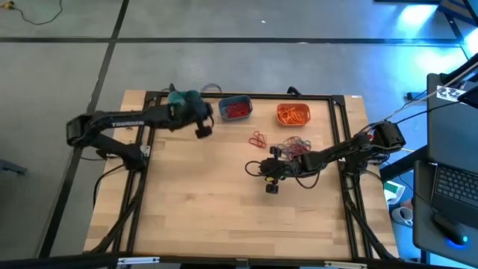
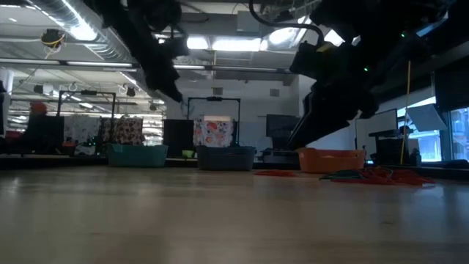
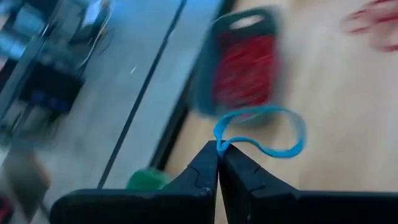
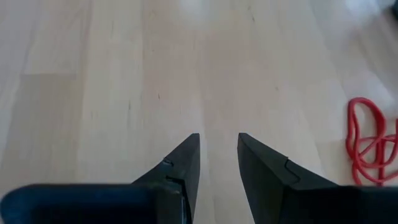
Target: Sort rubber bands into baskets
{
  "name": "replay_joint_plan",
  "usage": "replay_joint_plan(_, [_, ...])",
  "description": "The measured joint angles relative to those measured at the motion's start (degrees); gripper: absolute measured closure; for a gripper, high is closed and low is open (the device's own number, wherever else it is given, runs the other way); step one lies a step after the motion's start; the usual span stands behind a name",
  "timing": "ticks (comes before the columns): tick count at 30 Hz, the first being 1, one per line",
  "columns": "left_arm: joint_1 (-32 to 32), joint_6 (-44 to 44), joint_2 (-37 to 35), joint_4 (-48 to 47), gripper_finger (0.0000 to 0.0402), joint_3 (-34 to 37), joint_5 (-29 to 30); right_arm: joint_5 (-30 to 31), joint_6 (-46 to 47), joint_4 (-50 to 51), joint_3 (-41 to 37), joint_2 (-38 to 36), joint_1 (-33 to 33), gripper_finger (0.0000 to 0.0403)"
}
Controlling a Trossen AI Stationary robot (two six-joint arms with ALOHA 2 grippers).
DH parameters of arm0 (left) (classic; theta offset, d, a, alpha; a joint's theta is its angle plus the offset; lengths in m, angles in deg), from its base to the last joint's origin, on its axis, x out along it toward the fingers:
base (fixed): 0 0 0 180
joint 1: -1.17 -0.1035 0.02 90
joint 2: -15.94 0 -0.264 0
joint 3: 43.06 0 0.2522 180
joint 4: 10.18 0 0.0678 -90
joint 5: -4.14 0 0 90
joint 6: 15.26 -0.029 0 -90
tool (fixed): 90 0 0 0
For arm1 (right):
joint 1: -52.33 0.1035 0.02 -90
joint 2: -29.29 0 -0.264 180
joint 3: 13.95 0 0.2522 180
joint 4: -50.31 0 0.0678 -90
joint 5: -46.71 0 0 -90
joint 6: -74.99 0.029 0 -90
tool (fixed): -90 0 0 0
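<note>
Left fingers (image 3: 219,152) pinched shut on blue band (image 3: 267,130) at teal basket's (image 1: 184,98) three o'clock, right fingers (image 4: 219,149) half-open, empty over counter (image 1: 224,202); thin pinch risks slipping mid-carry.

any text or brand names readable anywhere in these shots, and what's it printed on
"TROSSEN": white lettering along the left arm in the high view, small; only roughly legible.
Checkered marker at the right edge: a pattern, not readable text.
Laptop keys: too small to read.
Baskets, rubber bands and gripper fingers: no lettering visible.
Low view background: nothing legible.
</note>
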Motion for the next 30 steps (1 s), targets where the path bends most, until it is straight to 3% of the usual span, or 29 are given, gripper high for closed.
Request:
replay_joint_plan(11, [-19.7, 0.9, 0.6, -0.9, 0.0394, 0.0, -0.8, 0.9, 0.0, 0.2, 0.0, 0.0, 0.0, 0.0292])
replay_joint_plan(21, [-25.7, 5.1, 0.6, -3.1, 0.039, 0.0, -1.2, 0.9, 0.0, 0.0, 0.0, 0.0, 0.0, 0.0292])
replay_joint_plan(30, [-27.0, 6.4, 0.7, -5.3, 0.0295, 0.0, -1.3, 0.9, 0.0, -0.1, 0.0, 0.0, 0.0, 0.0292])
